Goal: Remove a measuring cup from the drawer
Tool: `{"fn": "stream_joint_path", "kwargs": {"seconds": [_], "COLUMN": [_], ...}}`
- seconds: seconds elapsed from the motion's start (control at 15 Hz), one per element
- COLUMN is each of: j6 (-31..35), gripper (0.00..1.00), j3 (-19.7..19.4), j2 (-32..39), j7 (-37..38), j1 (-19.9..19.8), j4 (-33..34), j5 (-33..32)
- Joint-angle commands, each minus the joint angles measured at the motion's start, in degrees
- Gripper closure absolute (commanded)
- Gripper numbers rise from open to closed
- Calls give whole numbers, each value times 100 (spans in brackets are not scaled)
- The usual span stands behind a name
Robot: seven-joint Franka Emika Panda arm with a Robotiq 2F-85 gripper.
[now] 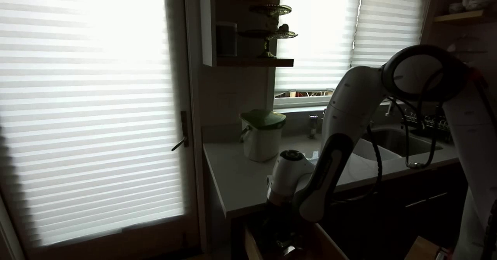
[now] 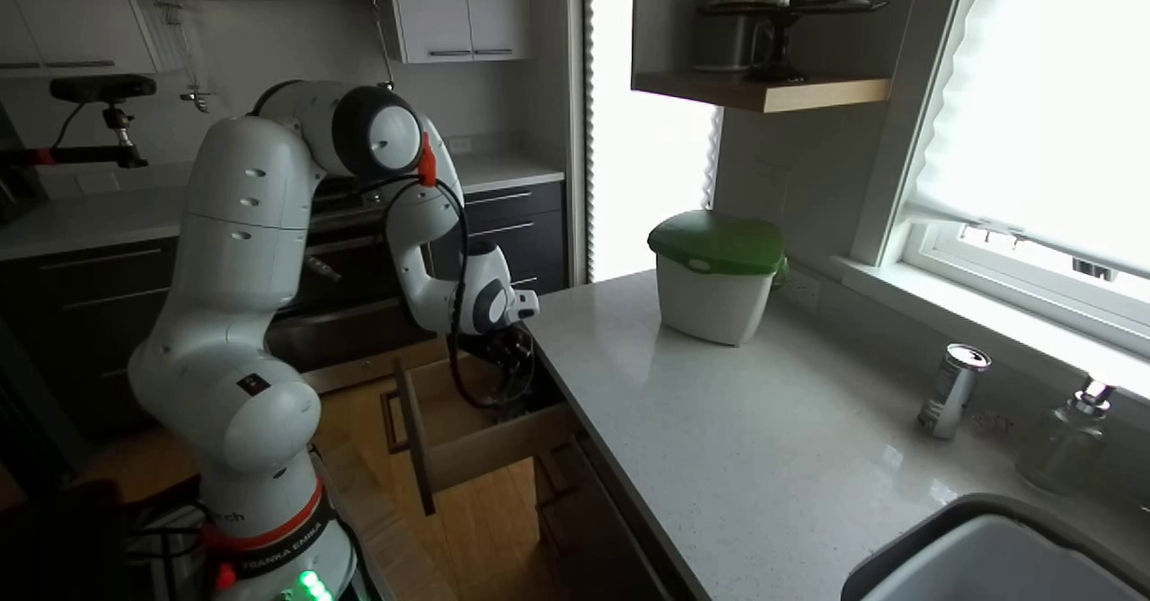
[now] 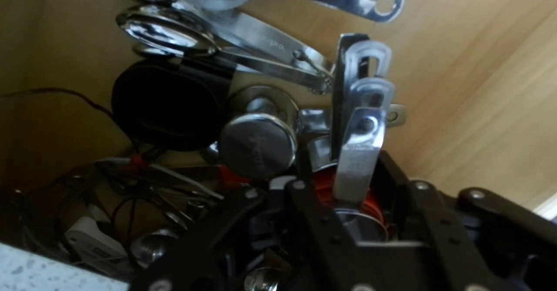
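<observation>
Left of the fingers (image 3: 320,223), well apart, lies a black scoop (image 3: 169,104); nearer, a metal disc (image 3: 256,147) sits just beside the fingertips. Now the middle, where it's all happening! The gripper (image 3: 341,173) has its fingers apart, holding nothing as far as I see, and between them rises the handle of a metal measuring cup (image 3: 354,173), bowl lower down, a red ribbed thing (image 3: 324,186) around or behind it, can't tell which. Looks light and stiff, hard to break, though smooth metal could slip or twist: pinch the flat handle low, near the bowl, I'd say. Further handles (image 3: 341,95) crowd just behind and may tag along. Right of the fingers spreads the pale wood of the drawer (image 3: 474,108) holding the lot, which juts out in both exterior views.
</observation>
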Motion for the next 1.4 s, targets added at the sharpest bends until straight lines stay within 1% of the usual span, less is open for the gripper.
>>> {"fn": "stream_joint_path", "kwargs": {"seconds": [0.0,0.07,0.13,0.2,0.27,0.33,0.4,0.47,0.6,1.2,1.33], "j6": [84,82,79,60,55,34,32,24,5,38,53], "gripper": [68,69,80,81,85,93,88,92,94,94,94], "j3": [-24,-18,1,-13,-3,8,-22,-16,31,329,525], "j2": [131,126,114,96,83,51,32,5,-43,-309,-375], "j7": [53,51,43,49,45,41,55,51,26,-57,-112], "j1": [36,29,10,23,16,11,38,32,-13,-353,-563], "j4": [61,57,49,45,39,25,20,7,-17,-197,-276], "j5": [19,22,32,28,31,34,22,23,38,116,178]}}
